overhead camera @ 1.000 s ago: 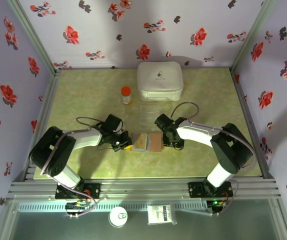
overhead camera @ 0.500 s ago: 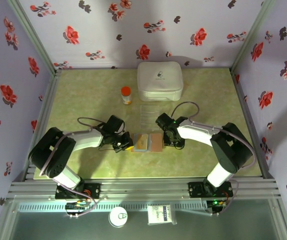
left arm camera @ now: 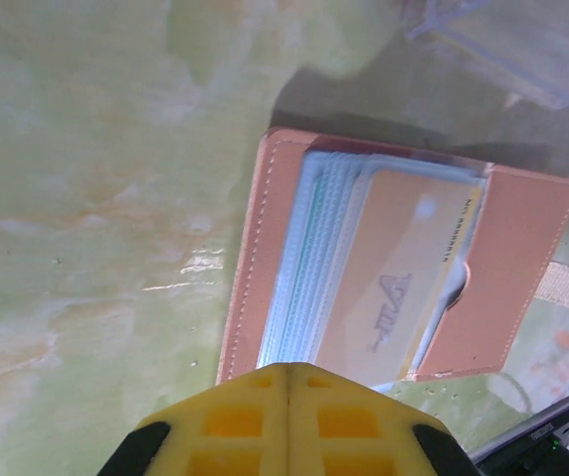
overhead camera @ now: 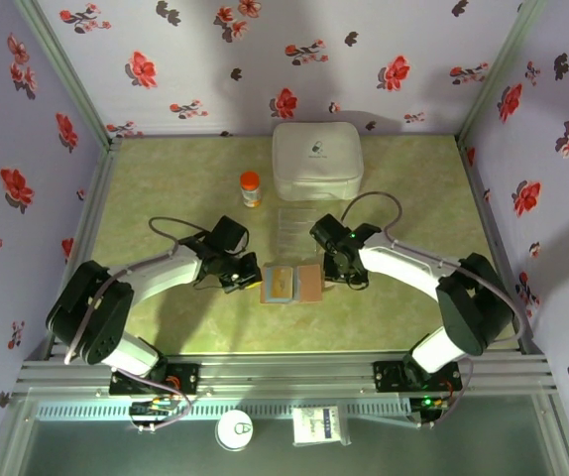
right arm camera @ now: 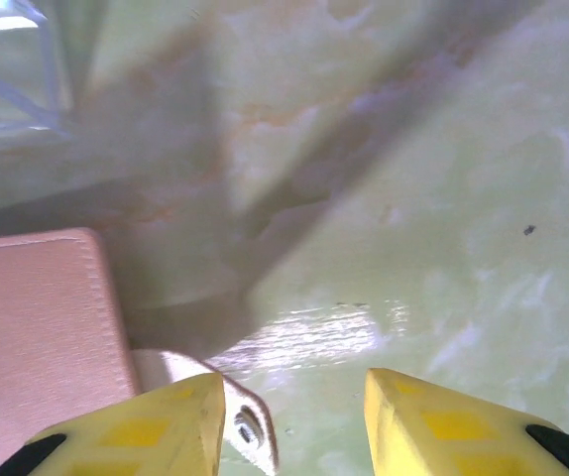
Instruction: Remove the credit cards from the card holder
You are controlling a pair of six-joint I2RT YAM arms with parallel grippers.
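Observation:
The brown card holder (overhead camera: 309, 284) lies open on the green table between both arms. In the left wrist view the card holder (left arm camera: 522, 278) has an orange-yellow card (left arm camera: 394, 273) in its clear sleeves; any other credit cards are hidden behind the sleeve edges. My left gripper (overhead camera: 252, 275) is shut with nothing in it, its tip (left arm camera: 287, 369) at the holder's left edge. Just right of the holder, my right gripper (overhead camera: 337, 274) is open; its fingers (right arm camera: 289, 392) straddle bare table beside the holder's snap tab (right arm camera: 240, 421) and brown panel (right arm camera: 37, 327).
A clear plastic box lies just behind the holder, also in the wrist views (left arm camera: 522, 50) (right arm camera: 7, 69). Further back stand a large white case (overhead camera: 316, 159) and a small orange-capped bottle (overhead camera: 251, 188). Flowered walls close three sides.
The left gripper has shifted slightly away from me along the holder's left edge, still shut. The right gripper has moved a little back. The holder stays put.

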